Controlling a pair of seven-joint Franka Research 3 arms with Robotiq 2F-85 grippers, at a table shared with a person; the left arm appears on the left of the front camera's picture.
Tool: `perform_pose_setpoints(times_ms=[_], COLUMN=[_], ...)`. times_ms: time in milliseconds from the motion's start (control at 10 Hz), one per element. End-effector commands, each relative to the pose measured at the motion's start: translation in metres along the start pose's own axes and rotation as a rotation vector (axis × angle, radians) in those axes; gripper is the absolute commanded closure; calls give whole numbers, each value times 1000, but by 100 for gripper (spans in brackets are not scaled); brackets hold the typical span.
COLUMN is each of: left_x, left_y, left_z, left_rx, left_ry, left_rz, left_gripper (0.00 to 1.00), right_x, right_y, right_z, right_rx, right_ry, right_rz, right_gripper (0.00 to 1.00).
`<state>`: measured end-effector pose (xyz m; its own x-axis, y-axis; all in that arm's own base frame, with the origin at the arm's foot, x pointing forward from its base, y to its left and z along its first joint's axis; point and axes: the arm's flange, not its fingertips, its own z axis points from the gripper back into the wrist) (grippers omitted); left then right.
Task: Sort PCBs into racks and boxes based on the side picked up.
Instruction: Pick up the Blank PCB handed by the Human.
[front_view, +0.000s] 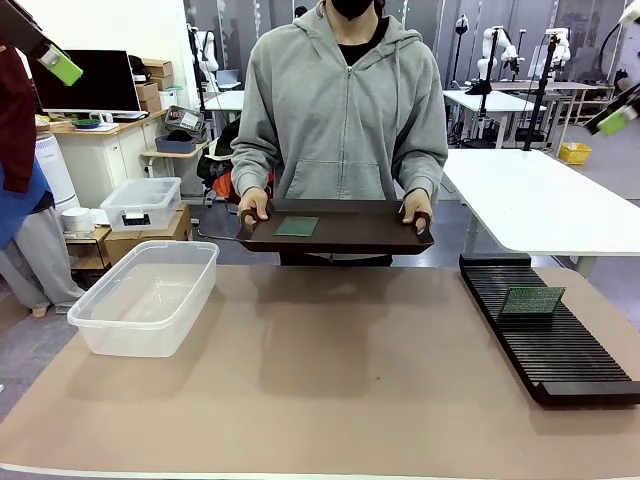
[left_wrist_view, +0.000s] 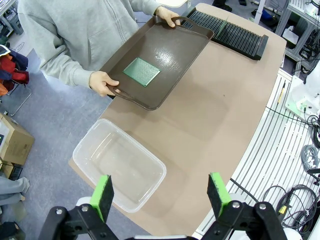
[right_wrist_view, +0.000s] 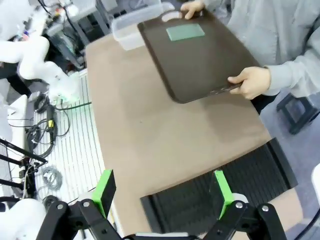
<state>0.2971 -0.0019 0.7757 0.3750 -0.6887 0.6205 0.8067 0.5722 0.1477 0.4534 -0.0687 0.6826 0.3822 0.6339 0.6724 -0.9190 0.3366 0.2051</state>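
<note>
Front view faces across table (front_view: 350, 390); wrist views high overhead; all share rack (front_view: 570, 350).

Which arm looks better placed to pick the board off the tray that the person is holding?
Left, probably. The PCB lies on the left half of the tray, on the side of the left pincer. The right pincer would have to cross the middle. Both are open and raised.

two pcbs (front_view: 297, 227) (front_view: 533, 299), one rack (front_view: 572, 366), one tub (front_view: 118, 342), one tray (front_view: 362, 228)
</note>
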Motion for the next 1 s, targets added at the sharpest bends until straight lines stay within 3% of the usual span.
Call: perform_pose_setpoints(times_ms=[0,300,600,900], left_x=[-2,-2,-2,-2], left_y=[0,0,0,0], left_z=[-1,-1,-1,-1], left_rx=[-10,-10,-10,-10], left_ry=[-8,-8,-8,-8], left_rz=[-4,-4,-4,-4], left_gripper=[0,0,0,0], right_x=[26,46,44,41], right_y=[18,48,61,66], right_z=[26,57,67,71], right_rx=[-35,-142,-223,-336], right_ry=[74,92,5,-68], right_rz=[-13,88,237,279], right_gripper=[0,0,0,0])
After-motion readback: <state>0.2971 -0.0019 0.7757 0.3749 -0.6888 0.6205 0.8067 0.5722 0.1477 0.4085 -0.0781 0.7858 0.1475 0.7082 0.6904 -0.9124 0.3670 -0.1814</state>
